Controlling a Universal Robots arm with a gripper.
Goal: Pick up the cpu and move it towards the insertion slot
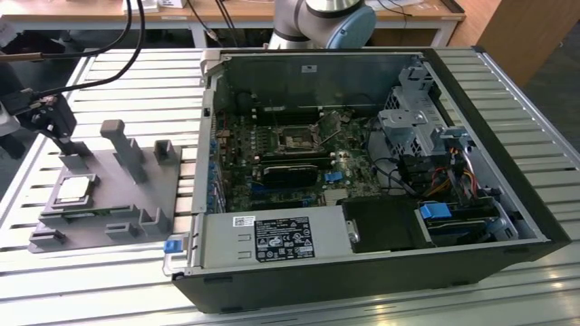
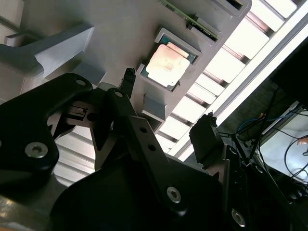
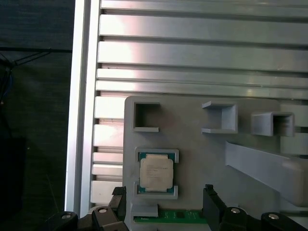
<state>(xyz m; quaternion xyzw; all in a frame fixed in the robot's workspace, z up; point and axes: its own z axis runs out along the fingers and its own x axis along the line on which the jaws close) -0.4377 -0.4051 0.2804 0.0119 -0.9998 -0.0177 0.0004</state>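
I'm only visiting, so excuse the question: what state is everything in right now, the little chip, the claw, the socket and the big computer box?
cpu: lying flat in a recess of the grey fixture, not gripped.
gripper: open, holding nothing, close to the cpu.
insertion slot: on the board inside the case, without the cpu.
computer case: lying on its side, open, insides exposed.
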